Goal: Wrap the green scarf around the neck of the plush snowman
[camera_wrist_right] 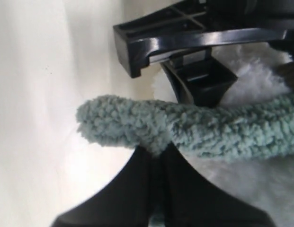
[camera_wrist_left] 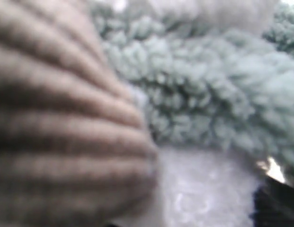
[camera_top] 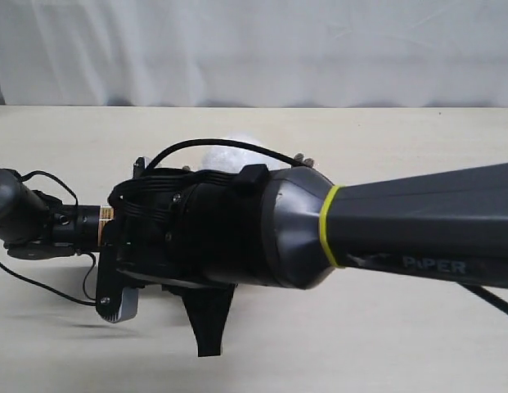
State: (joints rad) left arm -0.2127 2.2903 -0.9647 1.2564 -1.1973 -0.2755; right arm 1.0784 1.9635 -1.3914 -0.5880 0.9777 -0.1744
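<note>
Over the plush snowman (camera_wrist_right: 258, 75), the right hand (camera_wrist_right: 158, 150) pinches the green scarf (camera_wrist_right: 120, 122); of the left hand (camera_wrist_right: 177, 71) I cannot tell.

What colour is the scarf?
Dull sage green, fuzzy; the green scarf shows best in the right wrist view.

Exterior view: raised, facing across the worktop (camera_top: 417, 344) toward the far curtain (camera_top: 237, 49), arms (camera_top: 237, 229) blocking the centre. Both wrist views sit very close, the left blurred, sharing the green scarf (camera_wrist_right: 194, 127) and plush snowman (camera_wrist_right: 253, 78).
</note>
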